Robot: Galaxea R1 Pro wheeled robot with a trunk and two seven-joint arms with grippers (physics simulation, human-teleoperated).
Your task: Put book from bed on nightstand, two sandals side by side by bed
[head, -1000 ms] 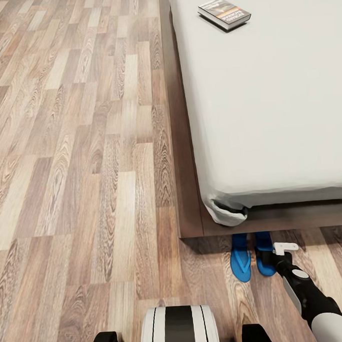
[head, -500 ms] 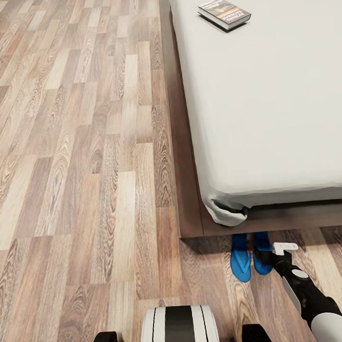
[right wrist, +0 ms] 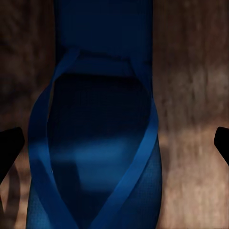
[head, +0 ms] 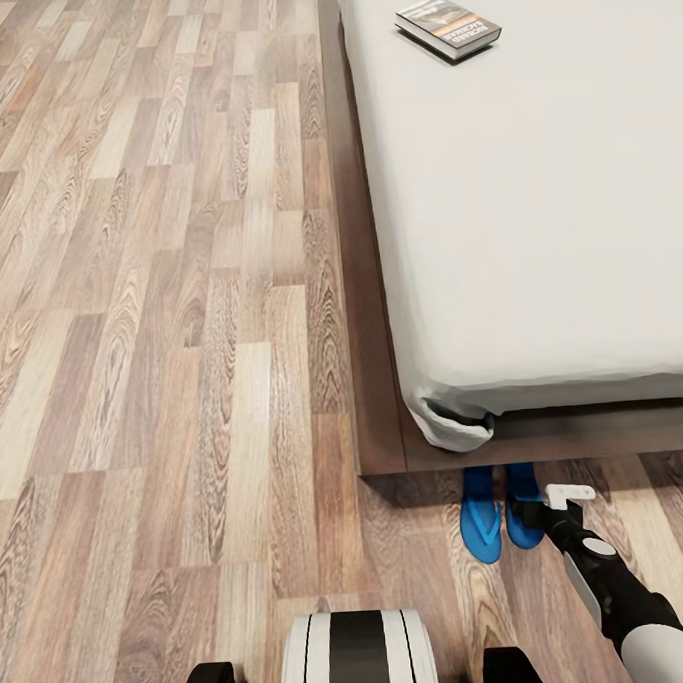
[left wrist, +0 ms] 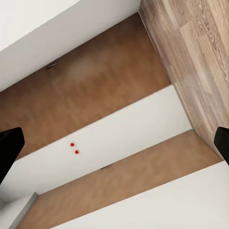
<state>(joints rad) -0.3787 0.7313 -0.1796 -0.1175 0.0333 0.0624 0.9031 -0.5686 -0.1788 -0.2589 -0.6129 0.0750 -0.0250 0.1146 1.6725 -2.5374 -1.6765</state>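
Thin dark paperback book with an orange band [head: 448, 26] lay at upper right of the head view, on the pale-grey mattress of the low bed with dark brown wooden frame [head: 535, 211]. Two bright blue flat sandals sat side by side on the wood-plank floor [head: 160, 321] just below the bed's corner: left one [head: 481, 517], right one [head: 523, 507]. Right gripper [head: 536, 512] hovered over the right sandal [right wrist: 98, 143], fingers spread apart, holding nothing. Left gripper fingers [left wrist: 9, 148] likewise released
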